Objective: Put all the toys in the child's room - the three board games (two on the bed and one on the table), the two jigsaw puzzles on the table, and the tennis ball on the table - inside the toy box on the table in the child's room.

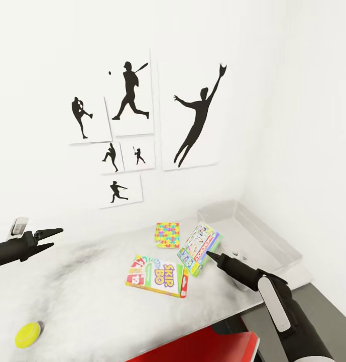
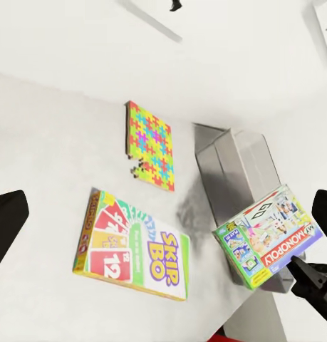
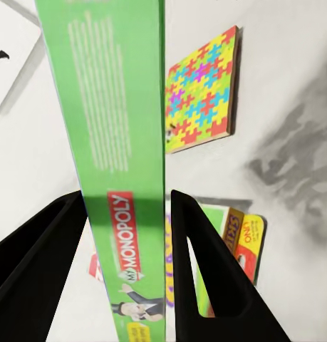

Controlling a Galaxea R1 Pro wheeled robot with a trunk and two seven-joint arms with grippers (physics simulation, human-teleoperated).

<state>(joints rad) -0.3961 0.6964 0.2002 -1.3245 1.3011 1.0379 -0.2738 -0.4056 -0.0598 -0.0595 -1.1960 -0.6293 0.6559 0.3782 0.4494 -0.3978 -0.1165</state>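
Right claw [image 1: 209,255] clamped on the Monopoly box [image 1: 200,247], one finger on each broad face, as the right wrist view shows with the green edge [image 3: 124,178] running up between the two black fingers. Box held tilted and raised off the worktop [image 1: 92,301], probably so it clears the rim on the way over; toy box [image 1: 273,241] just beyond the claw, its near wall right behind the held game. Looks like a carry toward the bin, not yet a release.

Left claw [image 1: 56,233] empty, fingers spread wide in its own wrist view, hanging above the worktop well off to the side of the other toys, seemingly parked clear of the working arm.

Skip-Bo box [image 1: 157,276] flat on the worktop, below and just short of the right claw, on its left side. Jigsaw puzzle [image 1: 166,235] flat too, a little past the Skip-Bo box, between it and the wall. Only this one puzzle sheet seen here. Tennis ball [image 1: 27,334] near the worktop's front edge, beneath the left claw and well apart from the right one.

Risk in the next move: box corner catching the bin's rim and twisting in the grip.
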